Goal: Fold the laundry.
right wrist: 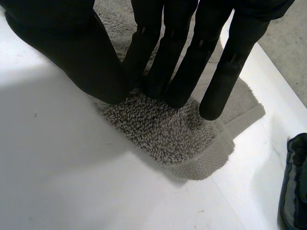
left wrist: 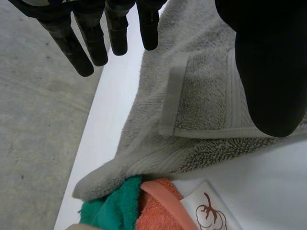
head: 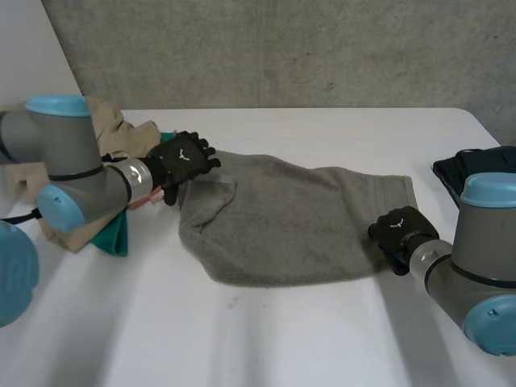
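A grey towel (head: 290, 218) lies spread and rumpled across the middle of the white table (head: 266, 339). My left hand (head: 184, 161) hovers over the towel's far left corner with straight, spread fingers (left wrist: 91, 38) and the thumb held apart, holding nothing. Under that hand the towel (left wrist: 201, 91) has its hemmed corner folded over. My right hand (head: 397, 228) is at the towel's near right corner. There its straight fingers (right wrist: 168, 57) pinch the towel's edge (right wrist: 163, 129) against the thumb.
A pile of laundry sits behind my left arm: a beige cloth (head: 113, 133), a green cloth (head: 113, 234) and an orange cloth (left wrist: 158, 206) with a white label (left wrist: 208, 213). Folded dark cloth (head: 476, 165) lies at the right edge of the table.
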